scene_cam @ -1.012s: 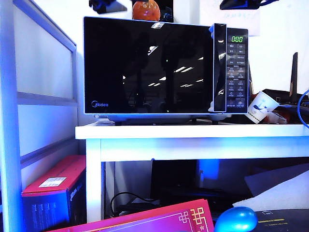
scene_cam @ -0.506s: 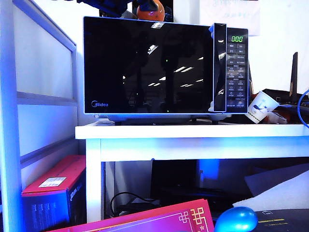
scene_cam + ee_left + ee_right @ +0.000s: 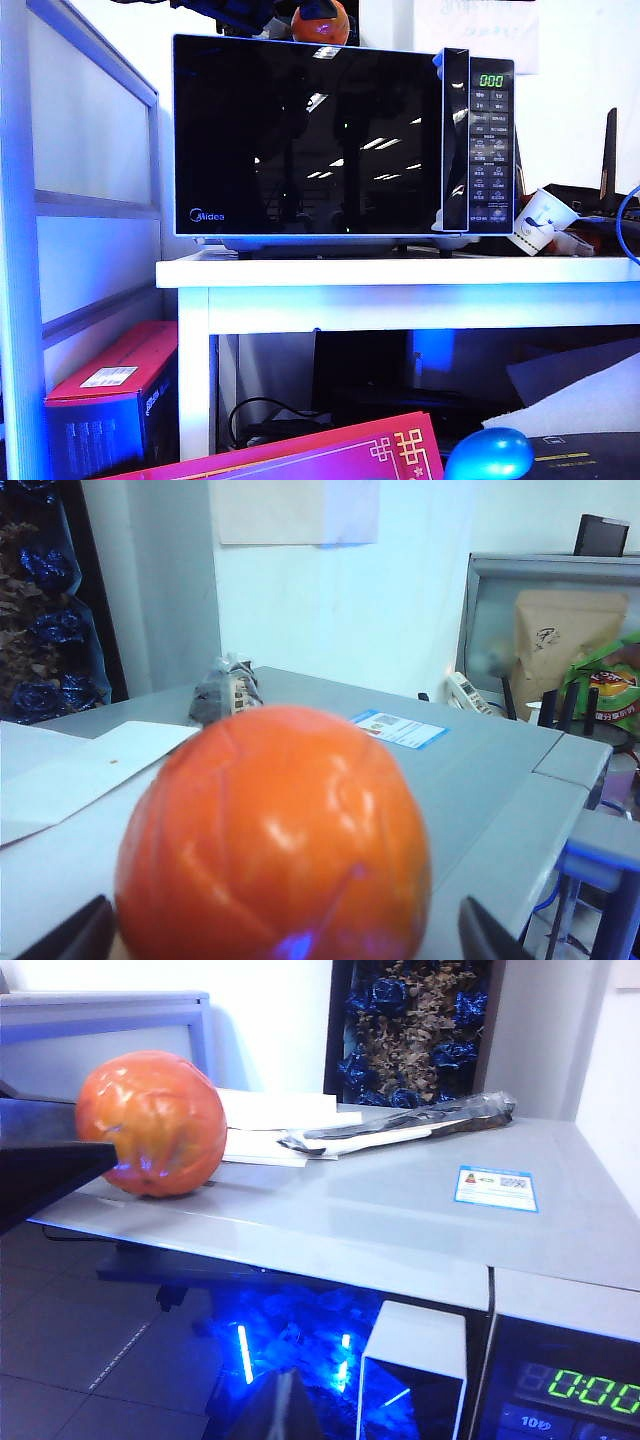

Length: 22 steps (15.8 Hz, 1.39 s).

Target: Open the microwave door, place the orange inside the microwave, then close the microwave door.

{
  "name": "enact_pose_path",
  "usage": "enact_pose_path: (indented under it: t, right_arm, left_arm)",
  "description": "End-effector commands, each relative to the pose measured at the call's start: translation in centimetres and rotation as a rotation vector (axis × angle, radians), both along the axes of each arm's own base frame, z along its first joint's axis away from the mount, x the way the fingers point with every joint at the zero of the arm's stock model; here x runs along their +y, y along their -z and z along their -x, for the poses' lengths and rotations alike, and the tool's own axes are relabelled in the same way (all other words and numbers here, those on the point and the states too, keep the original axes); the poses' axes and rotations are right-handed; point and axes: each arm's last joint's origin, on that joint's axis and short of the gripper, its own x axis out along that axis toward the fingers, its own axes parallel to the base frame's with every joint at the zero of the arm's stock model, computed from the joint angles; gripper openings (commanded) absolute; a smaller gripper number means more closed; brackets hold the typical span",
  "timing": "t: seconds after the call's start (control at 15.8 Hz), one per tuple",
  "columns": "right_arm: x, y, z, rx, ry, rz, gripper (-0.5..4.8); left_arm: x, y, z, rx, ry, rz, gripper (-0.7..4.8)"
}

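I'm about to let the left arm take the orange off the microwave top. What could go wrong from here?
1. The orange sits loose on the smooth top of the microwave; a nudge from the open left gripper could roll it off.
2. The microwave door is shut, so a held orange has nowhere to go.
3. The shut right gripper hovers at the door's top edge and might bump it.

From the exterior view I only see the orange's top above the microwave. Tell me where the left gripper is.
Observer: The left gripper is open, with one finger on each side of the orange. The orange sits on the microwave top.
Operator: Now report the right gripper.
Observer: The right gripper is shut and empty. It hangs in front of the microwave, about level with its top.
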Motion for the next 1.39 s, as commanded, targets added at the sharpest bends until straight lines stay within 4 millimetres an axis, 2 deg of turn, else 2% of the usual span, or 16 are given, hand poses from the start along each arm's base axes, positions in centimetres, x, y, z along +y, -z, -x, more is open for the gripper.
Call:
enact_pose_path:
  t: [0.06,0.25,0.76,1.33,1.39]
  right_arm:
    - [0.0,-0.6,0.2,-0.034,-0.004,-0.003,-0.01]
    - [0.0,-0.6,0.2,-0.031,-0.005,-0.003,-0.01]
    - [0.4,-0.5,0.3,-0.027,-0.012,-0.003,-0.01]
    - [0.4,-0.5,0.3,-0.026,-0.012,-0.003,-0.01]
    - [0.4,-0.5,0.3,-0.026,-0.012,-0.003,-0.01]
  left_arm:
    - [-0.5,-0.1,0.1,-0.017,0.008,0.011,4.79]
    - [-1.2,0.3,0.0,-0.029,-0.002,0.020,4.79]
    - [-1.4,0.7,-0.3,-0.035,-0.007,0.024,4.79]
    - [-1.9,0.3,0.0,-0.070,0.010,0.039,4.79]
    - [-1.9,0.4,0.0,-0.064,0.010,0.036,4.42]
